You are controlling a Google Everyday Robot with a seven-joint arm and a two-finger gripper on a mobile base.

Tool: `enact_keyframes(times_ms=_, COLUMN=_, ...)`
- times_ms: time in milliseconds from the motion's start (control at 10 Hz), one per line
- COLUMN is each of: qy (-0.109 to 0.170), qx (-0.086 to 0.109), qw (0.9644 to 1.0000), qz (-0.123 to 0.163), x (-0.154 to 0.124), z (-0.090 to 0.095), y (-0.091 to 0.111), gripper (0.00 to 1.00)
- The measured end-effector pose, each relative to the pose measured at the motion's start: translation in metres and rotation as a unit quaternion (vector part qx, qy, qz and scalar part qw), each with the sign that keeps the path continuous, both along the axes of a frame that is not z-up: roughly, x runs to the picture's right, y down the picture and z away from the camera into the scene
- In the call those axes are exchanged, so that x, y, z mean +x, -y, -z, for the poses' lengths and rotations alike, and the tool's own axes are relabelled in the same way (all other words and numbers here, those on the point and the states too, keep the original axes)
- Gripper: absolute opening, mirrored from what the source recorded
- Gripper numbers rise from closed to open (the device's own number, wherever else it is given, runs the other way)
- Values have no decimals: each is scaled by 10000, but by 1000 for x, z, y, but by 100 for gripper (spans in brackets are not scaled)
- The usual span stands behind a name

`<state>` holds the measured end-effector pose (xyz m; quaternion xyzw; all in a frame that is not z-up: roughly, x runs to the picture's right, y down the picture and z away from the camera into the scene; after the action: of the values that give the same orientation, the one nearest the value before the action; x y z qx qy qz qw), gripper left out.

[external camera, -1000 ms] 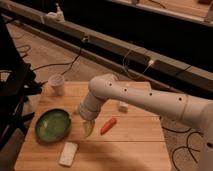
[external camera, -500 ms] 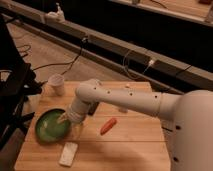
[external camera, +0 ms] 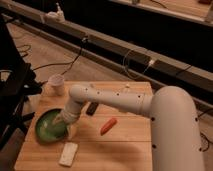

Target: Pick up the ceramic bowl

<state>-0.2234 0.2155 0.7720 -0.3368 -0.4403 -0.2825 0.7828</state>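
The single camera view looks down on a pale wooden worktop (external camera: 127, 150) with the robot's thick white arm (external camera: 115, 100) sweeping across it from the right. The arm bends downward at its left end and brings the hand (external camera: 66, 125) low over the front-left part of the worktop.

The ceramic bowl (external camera: 45, 129) sits there, close to the worktop's left edge. It is green and glossy inside, upright, and rests flat on the wood. The hand is at the bowl's right-hand rim, with its pale tip right against the rim or over it. From where I stand I cannot tell whether it is spread wide, narrowed, or gripping the rim.

A white cup (external camera: 57, 84) stands upright in the back-left corner, well apart from the bowl. A small dark object (external camera: 92, 108) lies just under the arm near the middle of the worktop. To its right and a little nearer the front lies an orange carrot-shaped piece (external camera: 108, 126), set at a slant. A flat white block (external camera: 68, 153) lies near the front edge, just in front of the bowl and apart from it.

Off the worktop, a dark frame (external camera: 14, 100) stands at the left. Behind it, cables (external camera: 75, 57) trail over the floor (external camera: 40, 50) toward a long rail (external camera: 165, 67) along the back.
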Motion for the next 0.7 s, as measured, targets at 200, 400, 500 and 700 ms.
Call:
enact_keyframes(times_ms=200, qy=44, qx=-219, qw=9997, qz=-77, x=2, z=-21, y=-14, gripper=72)
enact_keyframes(times_ms=400, qy=55, qx=-346, qw=9993, qz=-158, x=2, z=-33, y=-24, gripper=68)
enact_keyframes(times_ms=500, qy=83, qx=-366, qw=9992, qz=-168, x=1, z=-38, y=-27, gripper=58)
enact_keyframes(times_ms=700, qy=150, qx=-342, qw=9992, qz=-139, x=-2, z=-40, y=-29, gripper=38)
